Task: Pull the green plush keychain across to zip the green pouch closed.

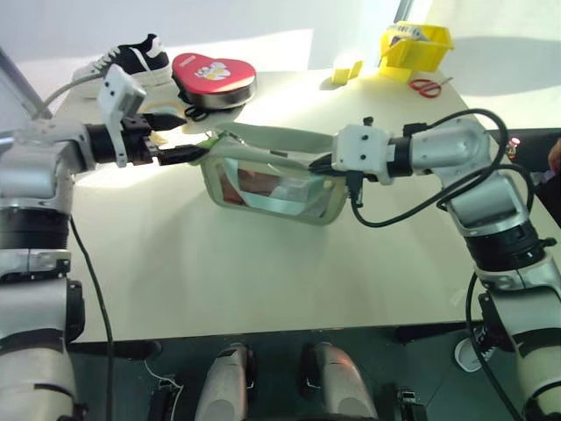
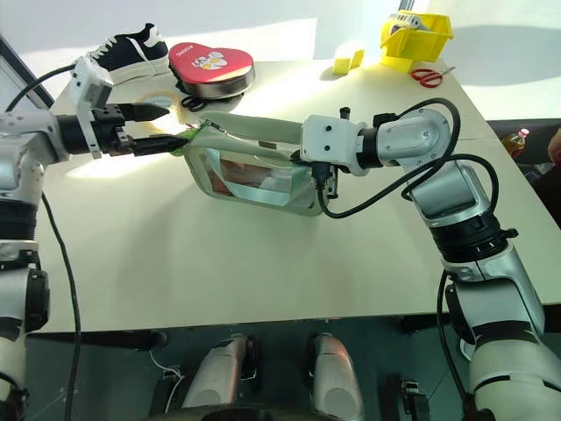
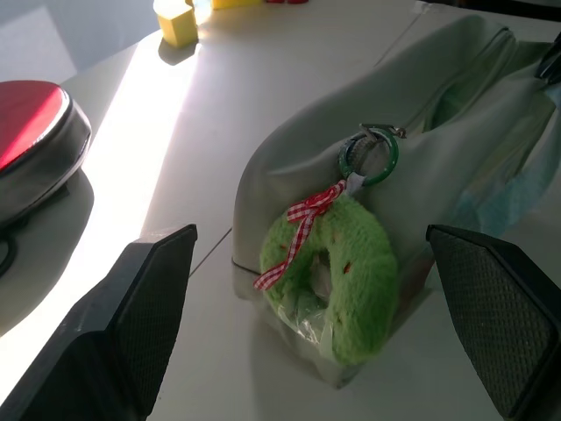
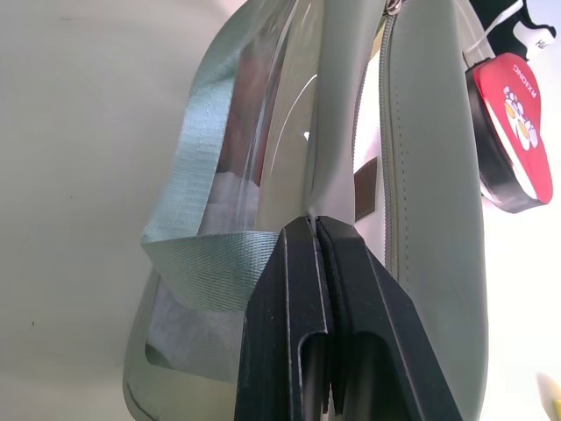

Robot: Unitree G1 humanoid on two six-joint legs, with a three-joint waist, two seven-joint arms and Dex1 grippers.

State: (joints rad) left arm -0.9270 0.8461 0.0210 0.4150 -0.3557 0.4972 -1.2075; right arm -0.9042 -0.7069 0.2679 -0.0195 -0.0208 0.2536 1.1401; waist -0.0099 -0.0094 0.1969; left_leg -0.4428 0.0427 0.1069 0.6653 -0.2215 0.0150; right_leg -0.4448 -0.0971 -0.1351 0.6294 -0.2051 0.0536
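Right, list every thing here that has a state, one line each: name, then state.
green pouch: lying on the table, one end pinched by the right gripper.
green plush keychain: hanging at the pouch's other end, between the left gripper's fingers, not gripped.
left gripper: open.
right gripper: shut on the pouch's edge.
red heart-shaped tin: lid on.

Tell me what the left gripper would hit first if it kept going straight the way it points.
Most likely the keychain: it hangs at the pouch's end, between the left gripper's open fingers, dead ahead. The pouch end sits right behind it. How much gap remains is unclear.
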